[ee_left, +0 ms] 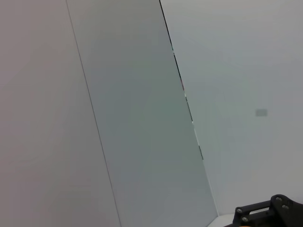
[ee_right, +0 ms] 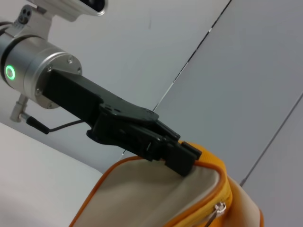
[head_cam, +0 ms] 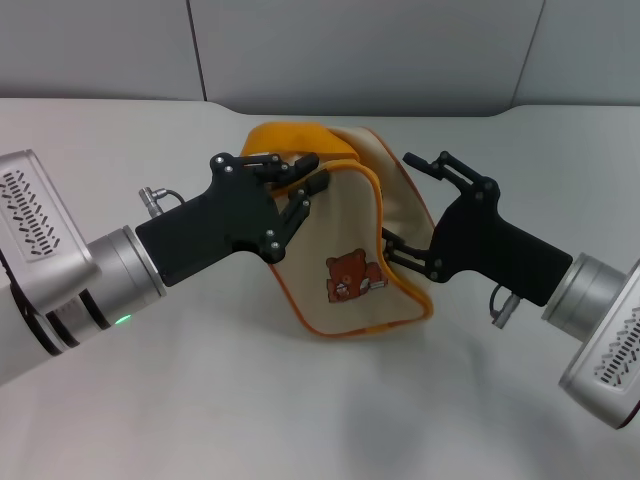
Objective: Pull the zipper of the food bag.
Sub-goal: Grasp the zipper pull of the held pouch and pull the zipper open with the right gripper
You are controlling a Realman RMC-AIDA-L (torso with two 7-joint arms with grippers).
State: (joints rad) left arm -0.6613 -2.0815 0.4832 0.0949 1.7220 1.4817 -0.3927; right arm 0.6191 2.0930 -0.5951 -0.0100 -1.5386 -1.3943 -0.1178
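Observation:
The food bag [head_cam: 345, 240] is beige with orange piping and a brown bear picture [head_cam: 346, 277]. It is resting on the table in the middle of the head view. My left gripper [head_cam: 308, 172] is shut on the bag's orange upper left edge. The right wrist view shows that grip [ee_right: 187, 158] clamped on the bag's [ee_right: 156, 198] orange corner. My right gripper [head_cam: 420, 210] is open at the bag's right side, one finger above and one below its edge. The zipper's silver pull tab [ee_right: 218, 208] hangs at the orange edge in the right wrist view. I cannot make it out in the head view.
The white table [head_cam: 300, 420] spreads under and around the bag. Grey wall panels [head_cam: 360, 50] stand behind it. The left wrist view shows only wall panels [ee_left: 142, 118] and a bit of black gripper linkage [ee_left: 270, 213].

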